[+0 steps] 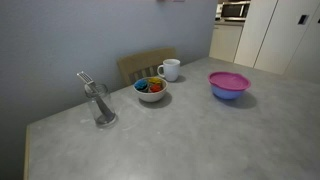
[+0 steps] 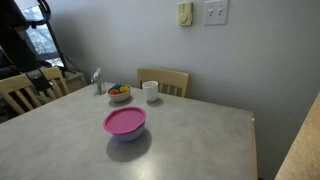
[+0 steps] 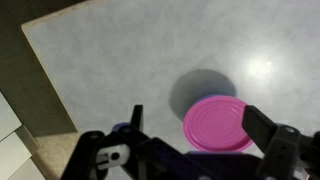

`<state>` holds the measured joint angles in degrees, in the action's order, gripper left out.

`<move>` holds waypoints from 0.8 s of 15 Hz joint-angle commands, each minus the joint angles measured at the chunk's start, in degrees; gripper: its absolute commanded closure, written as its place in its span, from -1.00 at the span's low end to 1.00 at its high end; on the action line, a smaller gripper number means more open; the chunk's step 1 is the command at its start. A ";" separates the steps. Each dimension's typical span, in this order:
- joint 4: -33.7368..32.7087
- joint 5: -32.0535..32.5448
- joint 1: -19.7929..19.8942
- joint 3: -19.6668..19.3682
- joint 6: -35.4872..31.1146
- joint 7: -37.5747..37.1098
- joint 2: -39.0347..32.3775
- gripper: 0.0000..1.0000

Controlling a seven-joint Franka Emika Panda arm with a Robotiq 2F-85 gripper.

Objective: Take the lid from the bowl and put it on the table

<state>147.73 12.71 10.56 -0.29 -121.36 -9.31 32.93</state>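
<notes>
Kitchen corner, plain wall behind, and the big grey speckled table (image 1: 190, 140) carries everything. A wooden chair (image 1: 143, 64) is tucked in at its far edge. The blue bowl (image 1: 229, 93) stands upright on the table, well apart from the white mug (image 1: 170, 69) and the small white bowl (image 1: 151, 90). Your target, the magenta lid (image 1: 229, 79), lies flat on top of it, level, face up and apparently a touch wider than the bowl. It's round, so there's no long axis to line up with; any approach angle does. I'd judge it light, stiff, thin plastic, probably smooth and slippery. Pinch it at the overhanging rim rather than across the flat face, and expect the bowl may tag along if it seats snugly. In the wrist view your tool (image 3: 195, 118) hangs above it, fingers spread wide and holding nothing.
</notes>
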 commanded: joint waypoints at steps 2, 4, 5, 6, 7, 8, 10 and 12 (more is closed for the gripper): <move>-0.12 1.75 0.47 -0.50 -1.53 -0.38 -0.72 -1.00; -0.57 2.55 0.96 -1.94 -4.62 1.09 -1.87 -1.00; -1.10 3.54 1.41 -2.91 -6.51 2.42 -2.75 -1.00; -1.51 4.20 1.78 -3.85 -8.09 3.29 -3.50 -1.00; -2.28 4.78 2.02 -5.38 -10.00 5.27 -4.76 -1.00; -3.07 5.37 2.32 -6.75 -11.92 7.18 -6.12 -1.00; -4.69 5.96 2.65 -9.63 -16.73 11.63 -9.05 -1.00; -6.69 4.93 1.90 -12.68 -21.82 18.01 -12.62 -1.00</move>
<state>145.00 17.69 12.56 -9.80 -137.37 1.36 26.85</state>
